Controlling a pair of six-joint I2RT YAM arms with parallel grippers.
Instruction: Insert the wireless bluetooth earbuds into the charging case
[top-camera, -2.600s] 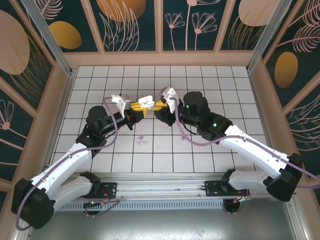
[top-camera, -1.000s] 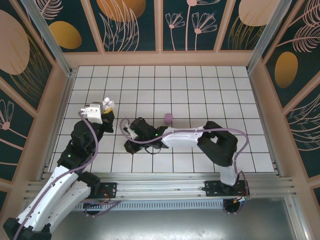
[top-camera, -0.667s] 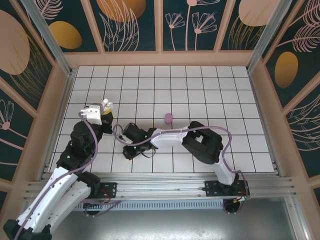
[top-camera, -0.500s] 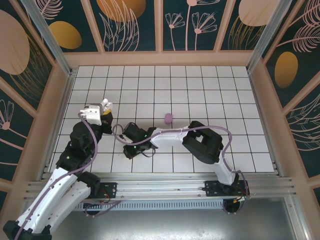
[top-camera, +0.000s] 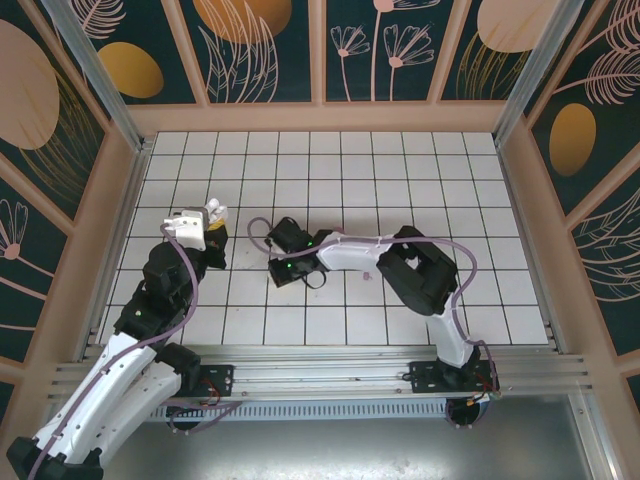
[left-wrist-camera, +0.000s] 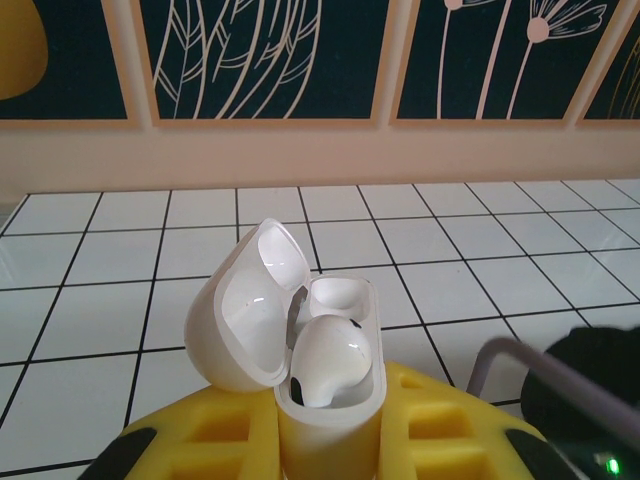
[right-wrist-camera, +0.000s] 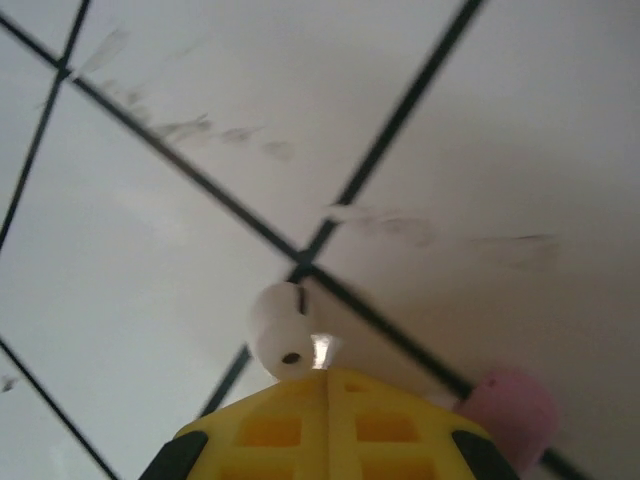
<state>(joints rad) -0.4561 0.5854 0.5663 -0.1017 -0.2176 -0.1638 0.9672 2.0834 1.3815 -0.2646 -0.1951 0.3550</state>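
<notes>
My left gripper (left-wrist-camera: 330, 440) is shut on the base of the white charging case (left-wrist-camera: 300, 345), which stands with its lid open to the left. One white earbud (left-wrist-camera: 328, 358) sits in the case's near socket, and the far socket is bare. In the top view this gripper (top-camera: 208, 216) holds the case up at the left of the tiles. My right gripper (right-wrist-camera: 325, 372) is shut on a white earbud (right-wrist-camera: 282, 338) that sticks out past its tips above the floor. A small pale purple piece (top-camera: 368, 272) lies by the right arm's elbow.
A blurred pale purple piece (right-wrist-camera: 505, 410) lies on the tiles just right of my right jaws. The right arm (top-camera: 400, 262) is folded across the middle of the white tiled floor (top-camera: 420, 180). Wooden walls (top-camera: 320, 118) ring the floor.
The right wrist has come down close to the floor, carrying the white earbud. The left arm and the case have moved left.
</notes>
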